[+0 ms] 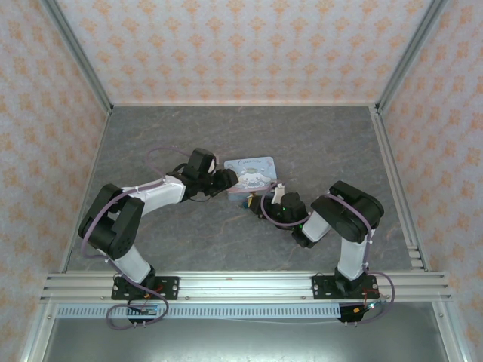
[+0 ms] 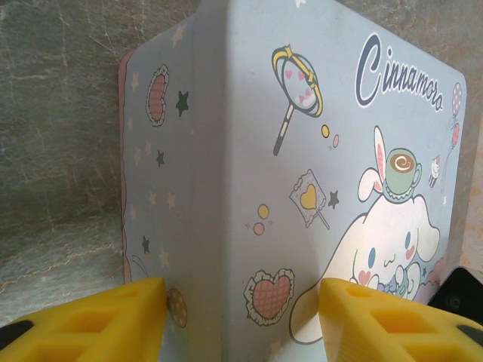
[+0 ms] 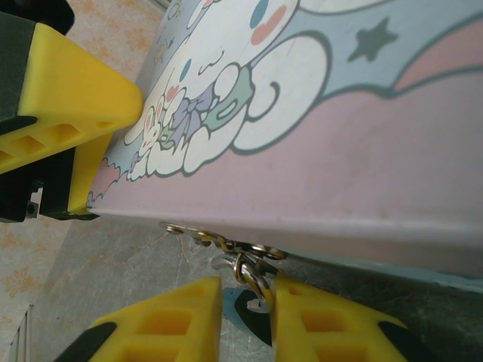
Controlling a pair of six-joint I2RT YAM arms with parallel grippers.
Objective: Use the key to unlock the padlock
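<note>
barely visible dark teal padlock (image 3: 250, 317), thin metal shackle (image 3: 249, 268), pinched in narrow right gripper (image 3: 247, 286); left gripper (image 2: 243, 292) clamps tin (image 2: 226, 113).

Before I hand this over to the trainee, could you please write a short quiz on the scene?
1. True or false: the left pincer straddles a corner of the tin.
2. Which pincer is at the padlock? A left, B right.
3. What colour are the pincer fingers?
Key: 1 true; 2 B, the right pincer; 3 yellow.
</note>
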